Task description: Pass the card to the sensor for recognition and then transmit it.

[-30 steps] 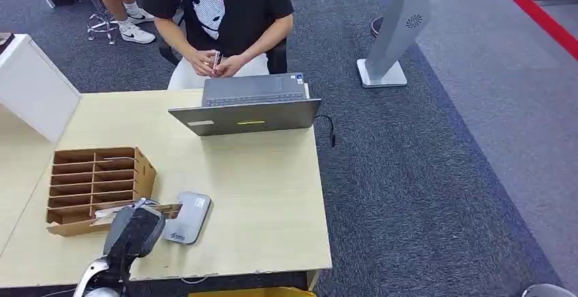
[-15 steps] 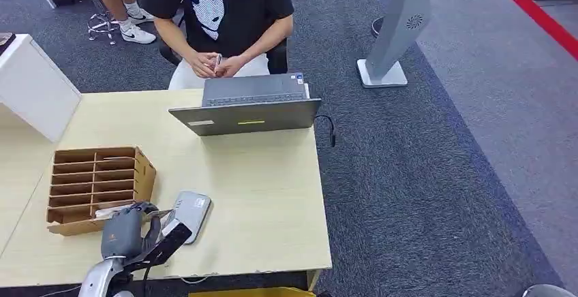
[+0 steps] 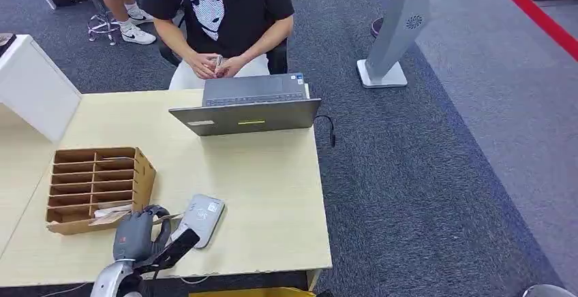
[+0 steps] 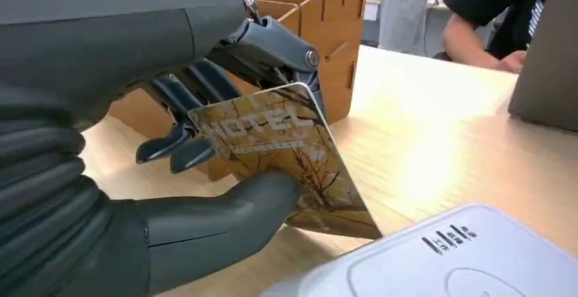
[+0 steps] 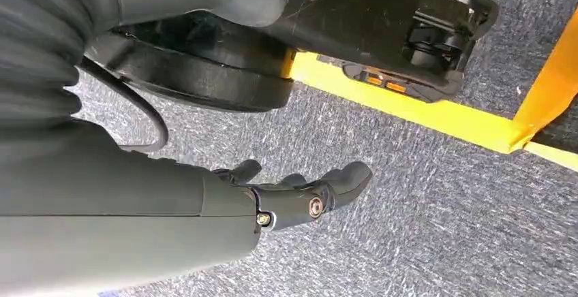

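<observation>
**Fingers pinching the card at the near edge of the desk, reader just beside**

Fingers of the left hand: dark, curled behind the card, thick grey thumb pressed on its front face; a pinch grip, leaving most of the printed face free, apparently so that it can be laid over the reader

Card: thin rectangular plastic, brown and gold tree pattern with pale lettering; held tilted, its lower corner close to the desk top and just beside the reader's near rim; whether it touches either cannot be told

Sensor: flat pale grey reader with rounded corners and a small label, lying on the light wooden desk near its front edge, turned slightly askew, just beside the left hand

Card rack: brown slotted wooden organiser, standing near the desk's front left corner, beside the hand; loose cards lie in its lowest slot, so it looks to be the supply

Right hand: hanging low over grey carpet, fingers loosely apart, holding nothing; idle in this step

Laptop: grey, opened, at the desk's far edge, facing a seated person in a black printed shirt, who is likely the one to receive the card

Judged stage: card gripped, presentation to the reader in hand, handover not yet done
</observation>
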